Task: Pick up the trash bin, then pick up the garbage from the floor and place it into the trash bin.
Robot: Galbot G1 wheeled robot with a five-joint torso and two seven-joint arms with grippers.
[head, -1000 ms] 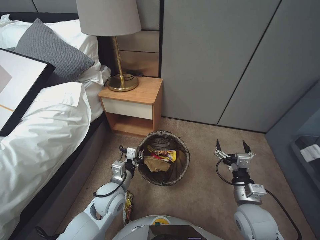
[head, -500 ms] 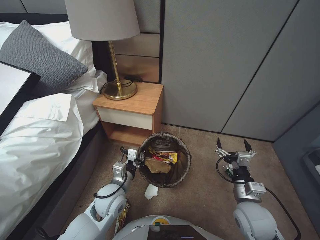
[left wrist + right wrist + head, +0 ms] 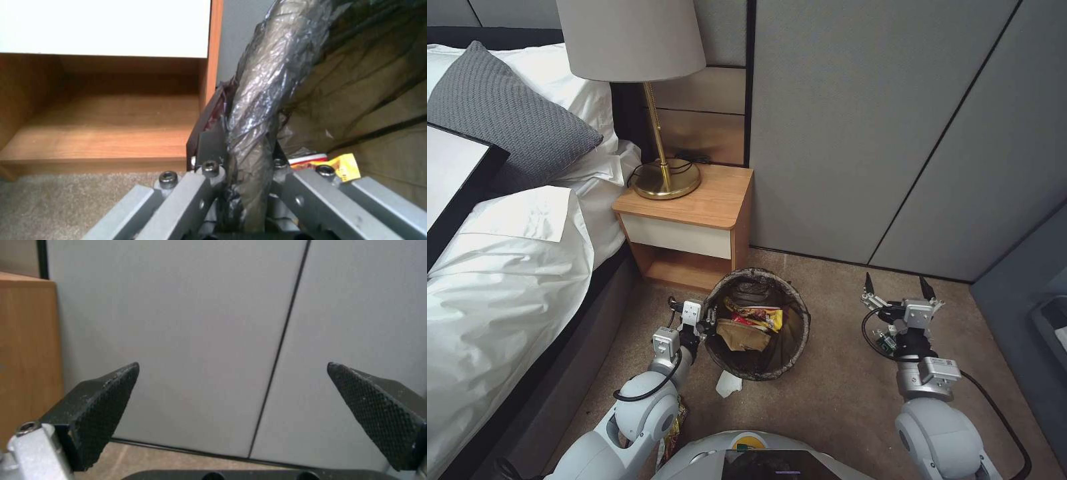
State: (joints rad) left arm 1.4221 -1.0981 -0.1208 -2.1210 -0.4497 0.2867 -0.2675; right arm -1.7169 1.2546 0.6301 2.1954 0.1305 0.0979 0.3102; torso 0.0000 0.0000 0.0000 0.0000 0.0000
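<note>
The left gripper is clamped on the near-left rim of the trash bin, one finger outside and one inside the folded dark liner; the left wrist view shows the crinkled liner edge pinched between the two metal fingers. The bin sits just to the right of this gripper, its mouth open toward the camera. Inside it, just beyond the inner finger, lie a crumpled brown paper bag and a yellow snack wrapper with some red beside it. Ahead of the gripper and slightly left stands a wooden nightstand carrying a brass lamp; its open lower shelf shows in the left wrist view.

On the carpet floor, nearer the robot than the bin and just to the right of the left forearm, lies a white tissue. A yellow-and-red wrapper piece lies under the left elbow.

The right gripper hangs well apart from the bin on its right side, above the carpet, its two black fingers spread wide and holding nothing, pointing at the grey wall panels
</note>
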